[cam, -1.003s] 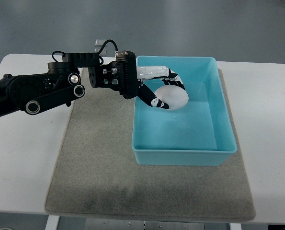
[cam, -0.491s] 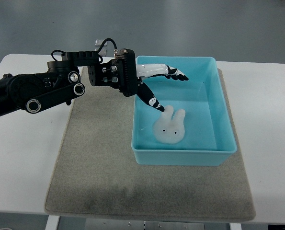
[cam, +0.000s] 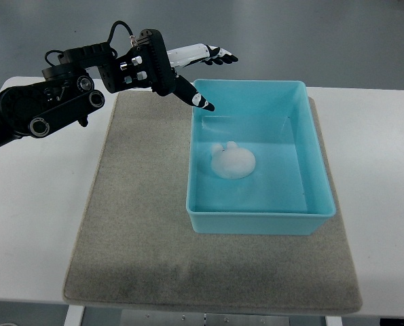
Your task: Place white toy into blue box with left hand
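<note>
The white toy [cam: 233, 161], a small rabbit shape, lies on the floor of the blue box [cam: 260, 221], left of its middle, ears pointing up-left. My left hand [cam: 212, 80] is open with fingers spread, holding nothing. It hovers over the box's far left corner, above and apart from the toy. Its black arm [cam: 59, 102] comes in from the left edge. The right hand does not show.
The blue box sits on a grey felt mat [cam: 140, 224] on a white table [cam: 378, 176]. The mat's far left corner lies under the hand. The grey floor [cam: 290, 34] shows beyond the table's far edge.
The hand let go of the toy, which dropped into the box and settled left of middle. The hand then rose and pulled back toward the far left corner.
</note>
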Controlling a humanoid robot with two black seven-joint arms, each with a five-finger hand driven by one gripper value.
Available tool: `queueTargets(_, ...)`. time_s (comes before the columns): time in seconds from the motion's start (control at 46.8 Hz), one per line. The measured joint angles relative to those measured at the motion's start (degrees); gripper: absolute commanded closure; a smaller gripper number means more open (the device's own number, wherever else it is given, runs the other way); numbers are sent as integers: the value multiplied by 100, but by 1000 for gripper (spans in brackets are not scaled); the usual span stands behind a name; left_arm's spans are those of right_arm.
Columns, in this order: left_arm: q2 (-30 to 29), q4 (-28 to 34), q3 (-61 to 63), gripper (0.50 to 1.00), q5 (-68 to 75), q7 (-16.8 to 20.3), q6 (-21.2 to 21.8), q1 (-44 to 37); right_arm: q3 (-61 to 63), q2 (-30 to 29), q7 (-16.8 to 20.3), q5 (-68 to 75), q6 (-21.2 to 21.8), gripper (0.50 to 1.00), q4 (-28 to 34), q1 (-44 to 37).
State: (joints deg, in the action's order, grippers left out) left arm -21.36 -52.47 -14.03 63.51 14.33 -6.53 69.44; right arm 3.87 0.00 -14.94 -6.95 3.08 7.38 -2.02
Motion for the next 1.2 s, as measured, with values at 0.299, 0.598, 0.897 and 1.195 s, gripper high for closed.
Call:
queueTargets(0.299, -22, 1038, -4, 536, -338, 0, 26, 16, 0, 0, 0, 0, 0, 564, -2, 0)
queueTargets(0.598, -27, 1927, 1, 512, -1122, 87, 29, -21, 0, 0, 0, 0, 0, 564, -1, 0)
queueTargets(0.897, 8, 2193, 5, 512, -2922, 91, 36, -43, 0, 0, 0, 0, 0, 564, -2, 0)
queueTargets(1.195, 35, 2237, -2, 516, -5816, -4, 284, 16, 0, 0, 0, 1, 0, 564, -2, 0)
